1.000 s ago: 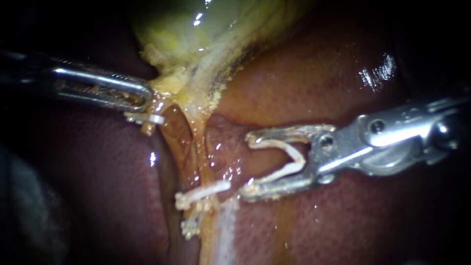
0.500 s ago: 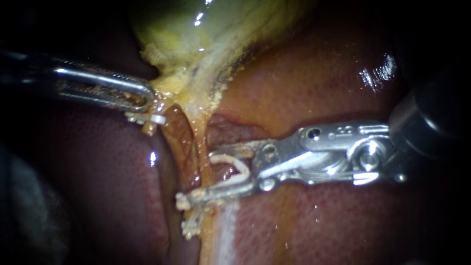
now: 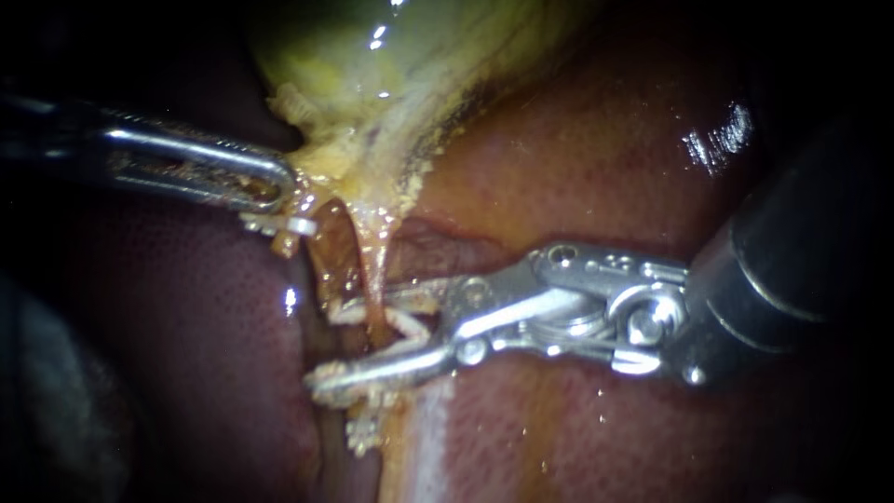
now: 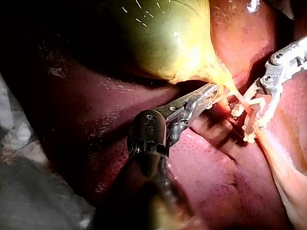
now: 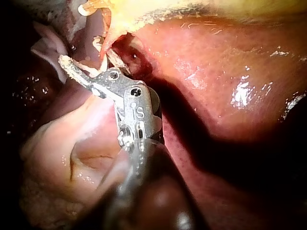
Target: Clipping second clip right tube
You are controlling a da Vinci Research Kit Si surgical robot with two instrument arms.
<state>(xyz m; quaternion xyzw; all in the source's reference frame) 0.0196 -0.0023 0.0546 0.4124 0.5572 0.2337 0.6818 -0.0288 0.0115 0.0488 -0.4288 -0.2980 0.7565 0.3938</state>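
Note:
My left instrument (image 3: pixel 275 184) comes in from the left, its jaws shut on tissue at the neck of the yellow-green gallbladder (image 3: pixel 391 56), pulling it leftward; the left wrist view shows the same hold (image 4: pixel 211 93). My right instrument (image 3: pixel 333 346) reaches in from the right with its jaws open. They carry a white clip (image 3: pixel 405 321) and stand astride the orange tube (image 3: pixel 371 279), one jaw behind it and one in front. In the right wrist view the jaws (image 5: pixel 88 57) lie at the tube under the gallbladder's edge. The lower jaw hides part of an earlier white clip.
Dark red liver (image 3: pixel 605 140) lies all around. A white clip (image 3: pixel 291 225) sits just below the left jaws, and another clip end (image 3: pixel 358 433) shows lower on the tube. Pale cloth (image 4: pixel 19 139) lies beside the liver behind my left instrument.
My right instrument has moved left, from clear of the tube to straddling it with the clip, and its jaws have narrowed. The left instrument has stayed where it was.

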